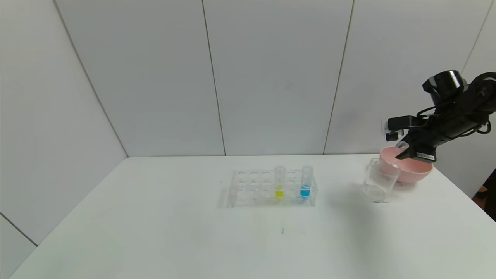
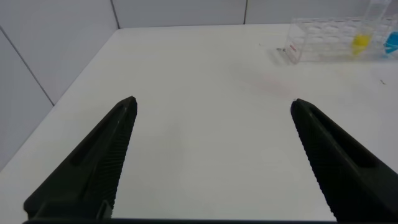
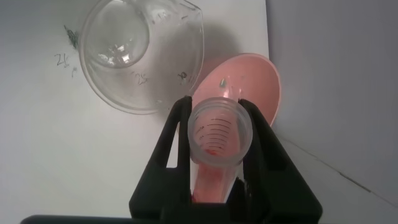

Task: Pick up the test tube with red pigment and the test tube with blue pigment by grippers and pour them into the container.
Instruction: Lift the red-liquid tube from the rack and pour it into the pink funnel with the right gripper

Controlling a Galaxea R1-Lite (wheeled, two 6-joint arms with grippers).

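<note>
My right gripper is shut on the test tube with red pigment, held tilted with its open mouth up, above the pink bowl's near rim and just beyond the clear container. In the right wrist view the tube sits between the fingers, with red traces inside, and the container stands off to one side of its mouth. The test tube with blue pigment stands upright in the rack. My left gripper is open and empty over bare table; it does not show in the head view.
A pink bowl stands right behind the container near the table's right edge; it also shows in the right wrist view. A yellow-liquid tube stands in the rack beside the blue one. White walls close off the back and left.
</note>
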